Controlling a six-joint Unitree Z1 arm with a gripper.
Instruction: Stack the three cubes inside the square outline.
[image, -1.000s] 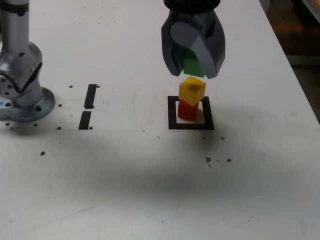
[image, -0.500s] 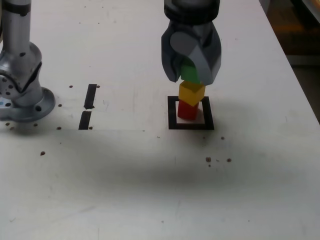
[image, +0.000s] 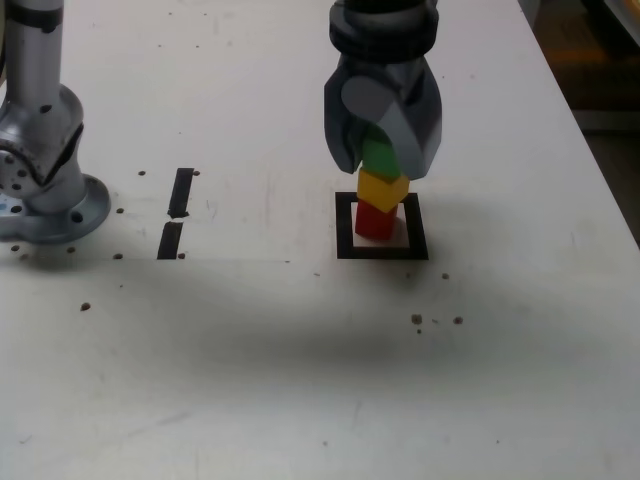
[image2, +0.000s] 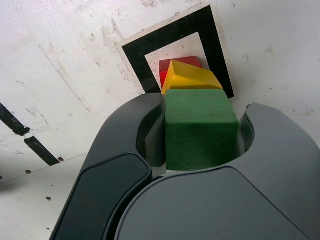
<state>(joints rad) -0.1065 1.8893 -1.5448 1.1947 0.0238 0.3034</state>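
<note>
The green cube (image: 380, 155) is clamped in the gripper (image: 383, 160); it should be squared over the yellow cube (image: 383, 188) before release.

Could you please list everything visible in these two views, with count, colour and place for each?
Red cube: one, red, inside the square outline, bottom of the stack.
Yellow cube: one, yellow, on the red cube, turned a little askew.
Green cube: one, green, above the yellow cube, between the pincer's fingers.
Square outline: one, black frame with white centre, on the table.
Black bars: two, black, end to end, toward the exterior view's left of the outline.
Table: one, white, scuffed, with small dark specks.
Arm base: one, silver, at the exterior view's left edge.
Pincer: one, dark grey, closed on the green cube over the stack.
</note>
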